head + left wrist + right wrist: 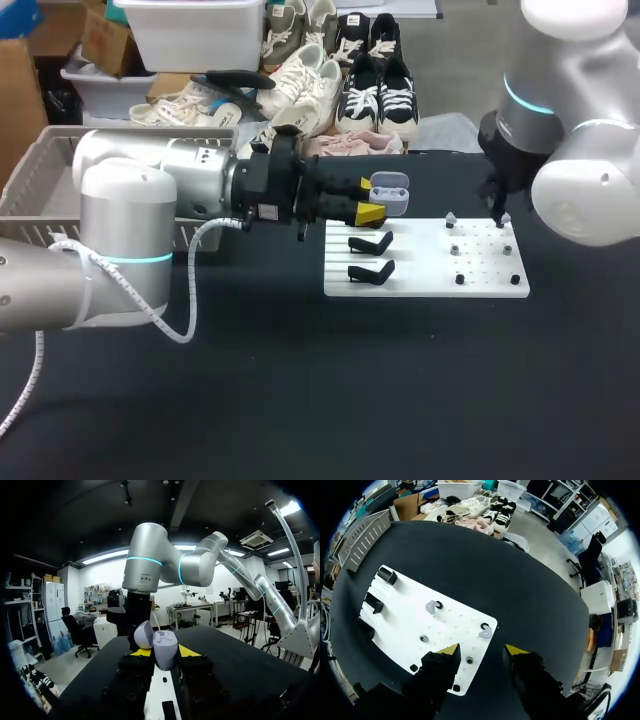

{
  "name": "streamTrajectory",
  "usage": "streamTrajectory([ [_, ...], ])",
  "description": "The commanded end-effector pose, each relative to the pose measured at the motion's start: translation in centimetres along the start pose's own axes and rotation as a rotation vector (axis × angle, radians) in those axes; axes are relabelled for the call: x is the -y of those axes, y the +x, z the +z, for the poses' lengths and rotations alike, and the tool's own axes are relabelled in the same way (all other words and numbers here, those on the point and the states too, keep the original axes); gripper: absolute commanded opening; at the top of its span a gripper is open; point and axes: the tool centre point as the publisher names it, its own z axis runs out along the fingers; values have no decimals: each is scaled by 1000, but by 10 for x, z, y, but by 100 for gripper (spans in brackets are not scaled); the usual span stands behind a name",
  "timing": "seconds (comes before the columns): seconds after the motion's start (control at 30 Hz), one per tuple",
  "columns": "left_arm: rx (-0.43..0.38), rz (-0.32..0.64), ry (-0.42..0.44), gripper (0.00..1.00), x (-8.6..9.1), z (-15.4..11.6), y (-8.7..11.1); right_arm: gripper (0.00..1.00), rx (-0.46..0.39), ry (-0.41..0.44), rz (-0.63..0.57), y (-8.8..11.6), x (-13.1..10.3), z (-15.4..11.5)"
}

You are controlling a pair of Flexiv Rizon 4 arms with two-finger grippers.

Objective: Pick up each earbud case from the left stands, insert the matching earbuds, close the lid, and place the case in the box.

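My left gripper (372,200) comes in from the left and is shut on an open pale lavender earbud case (391,192), held above the back left of the white board (425,285). In the left wrist view the case (165,649) sits between the yellow tips with its lid (144,635) tipped back. My right gripper (498,215) hangs over the board's back right corner. Its fingers stand open in the right wrist view (482,651), with a grey earbud (485,631) on the board just ahead of them. A second earbud (434,606) lies further along the board.
Three empty black stands (370,243) (370,271) sit on the board's left part. Small black pegs (459,279) dot its right part. A grey slatted basket (40,170) stands at the back left, behind my left arm.
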Motion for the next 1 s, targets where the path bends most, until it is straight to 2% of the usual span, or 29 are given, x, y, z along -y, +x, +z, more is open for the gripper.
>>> streamTrajectory([
  [0.03, 1, 2, -2, 0, 1, 0, 0, 56, -7, 2, -1, 0, 1, 4],
  [0.13, 1, 2, -2, 0, 1, 0, 0, 55, -13, 3, -3, 1, 2, 7],
  [0.23, 1, 2, -2, 0, 1, 0, 0, 60, -16, 2, -3, 1, 2, 10],
  [0.5, 1, 2, -2, 0, 1, 0, 0, 47, -27, -12, -4, -2, 2, 19],
  [0.77, 1, 2, -2, 0, 1, 0, 0, 48, -31, -18, 0, -4, 3, 24],
  [1.0, 1, 2, -2, 0, 1, 0, 0, 45, -35, -21, 5, -6, 6, 28],
])
